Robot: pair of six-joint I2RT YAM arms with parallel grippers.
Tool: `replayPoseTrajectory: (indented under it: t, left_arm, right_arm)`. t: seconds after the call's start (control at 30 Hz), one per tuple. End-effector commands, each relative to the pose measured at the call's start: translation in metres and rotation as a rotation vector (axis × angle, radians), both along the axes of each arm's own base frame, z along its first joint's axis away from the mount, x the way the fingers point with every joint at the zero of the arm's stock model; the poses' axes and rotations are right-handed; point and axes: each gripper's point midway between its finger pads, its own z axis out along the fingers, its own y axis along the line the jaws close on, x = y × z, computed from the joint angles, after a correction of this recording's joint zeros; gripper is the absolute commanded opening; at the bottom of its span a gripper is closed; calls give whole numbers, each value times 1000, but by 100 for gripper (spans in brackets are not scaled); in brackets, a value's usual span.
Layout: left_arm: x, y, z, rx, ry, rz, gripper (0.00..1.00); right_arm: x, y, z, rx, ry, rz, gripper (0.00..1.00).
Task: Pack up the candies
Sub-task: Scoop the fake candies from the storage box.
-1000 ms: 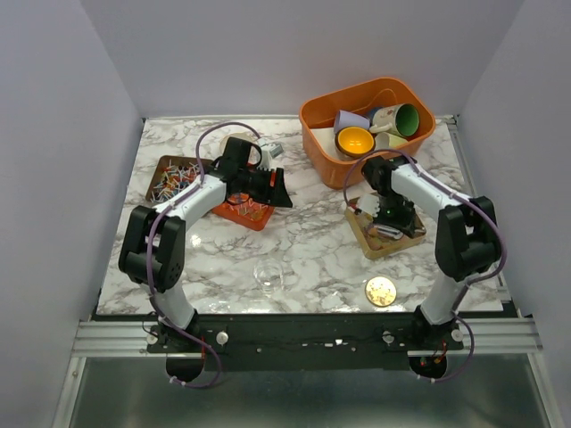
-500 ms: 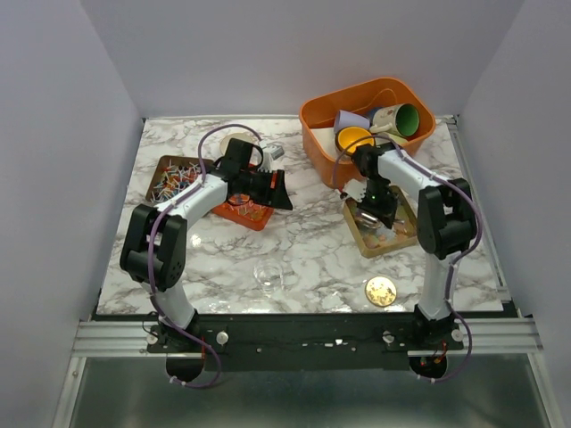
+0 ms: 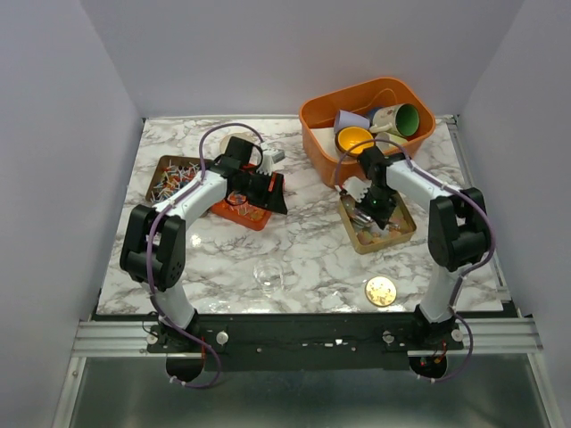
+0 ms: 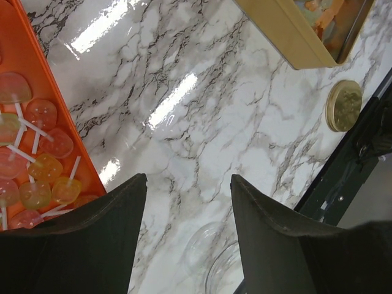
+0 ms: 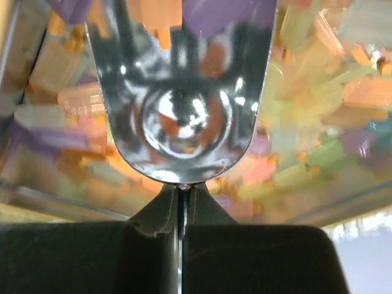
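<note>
1. At the back of the marble counter (image 3: 312, 245), right of centre, stands an orange bin (image 3: 314, 143) holding coloured cups (image 3: 355, 141), just behind the right arm. A gold disc (image 3: 381, 290) lies near the front edge. A clear cup (image 3: 268, 275) sits front-centre, between the 2 arms.
2. There are 3 trays of sweets.
   - A brown tray (image 3: 153, 183) at the left holds bright wrapped candies (image 3: 174, 180).
   - An orange tray (image 3: 254, 217) beside it holds pale yellow and pink sweets on sticks (image 4: 43, 171).
   - A tan tray (image 4: 288, 40) on the right is full of pastel candies (image 5: 318, 92), blurred in the right wrist view.
3. The left fingers (image 4: 92, 239) are spread wide with nothing between them. They hang above bare counter at the orange tray's edge.
4. The right fingers (image 5: 122, 251) are pressed together on the handle of a shiny metal scoop (image 5: 180, 92). Its bowl is down over the pastel candies in the tan tray.
5. Compared with 1 second ago, the right arm has swung toward the bin. The tan tray lies further from the gold disc and closer to the bin. The left arm has barely shifted.
</note>
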Motion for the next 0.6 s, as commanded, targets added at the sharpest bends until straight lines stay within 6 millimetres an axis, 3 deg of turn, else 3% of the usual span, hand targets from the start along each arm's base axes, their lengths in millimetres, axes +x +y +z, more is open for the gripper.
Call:
replayPoseTrajectory:
  t: [0.0, 0.17, 0.4, 0.57]
  left_arm:
    - [-6, 10, 11, 61, -43, -40, 67]
    - [-7, 11, 13, 65, -53, -60, 67]
    - [-5, 10, 18, 63, -91, -80, 66]
    - [-9, 6, 28, 34, -106, -126, 67]
  right_arm:
    - [32, 53, -33, 247, -136, 57, 1]
    - [24, 46, -36, 242, -145, 77, 1]
    - [13, 40, -17, 274, -201, 82, 1]
    - [8, 40, 8, 308, -257, 76, 1]
